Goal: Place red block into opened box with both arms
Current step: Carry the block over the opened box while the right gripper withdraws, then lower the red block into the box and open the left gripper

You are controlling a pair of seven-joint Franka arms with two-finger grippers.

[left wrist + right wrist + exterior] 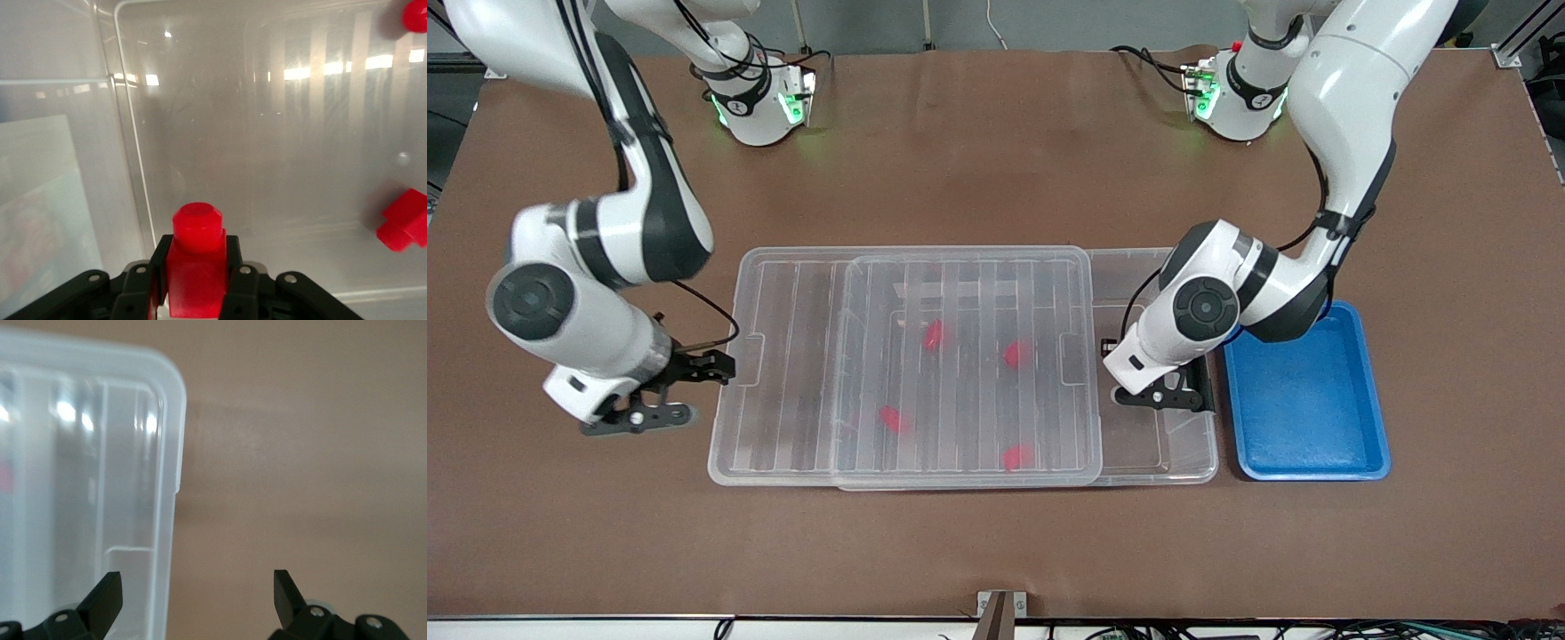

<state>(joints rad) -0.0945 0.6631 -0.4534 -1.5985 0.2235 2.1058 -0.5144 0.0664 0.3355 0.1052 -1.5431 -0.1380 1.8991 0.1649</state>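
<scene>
Red block sits clamped in the left end effector over the opened box; right end effector gapes.

L gripper jaws clamp red block over opened box.

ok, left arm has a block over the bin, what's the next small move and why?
Probably open the left gripper and let go. It is shut on the red block over the uncovered end of the opened box, where the lid is slid toward the right arm's end; bare bin floor shows below. The right gripper is moving, open, beside the lid's edge.
</scene>
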